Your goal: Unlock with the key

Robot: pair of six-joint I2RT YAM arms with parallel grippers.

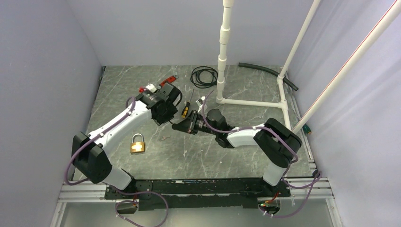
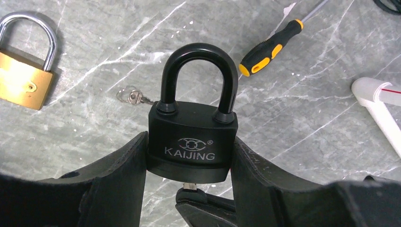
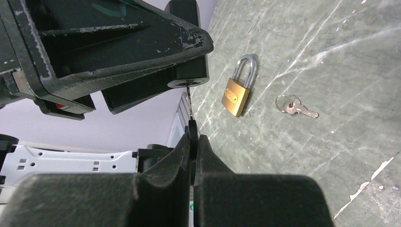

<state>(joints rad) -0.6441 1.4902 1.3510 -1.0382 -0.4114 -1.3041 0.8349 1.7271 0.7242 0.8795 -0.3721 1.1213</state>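
My left claw (image 2: 189,153) grips the lock (image 2: 191,127). My right claw (image 3: 194,135) pinches the key (image 3: 189,101), poking in at 12 o'clock. The loop (image 2: 198,49) is not open.

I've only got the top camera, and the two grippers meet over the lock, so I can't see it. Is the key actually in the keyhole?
Observer: Yes. On the right wrist view the key runs from the shut fingertips of the right gripper up into the keyhole under the black padlock.
Operator: Fully seated?
Observer: Cannot tell; a stretch of bare blade shows between fingertips and keyhole.
Operator: Is the lock open?
Observer: No. On the left wrist view both legs of the shackle sit in the body, which the left gripper clamps by its sides.
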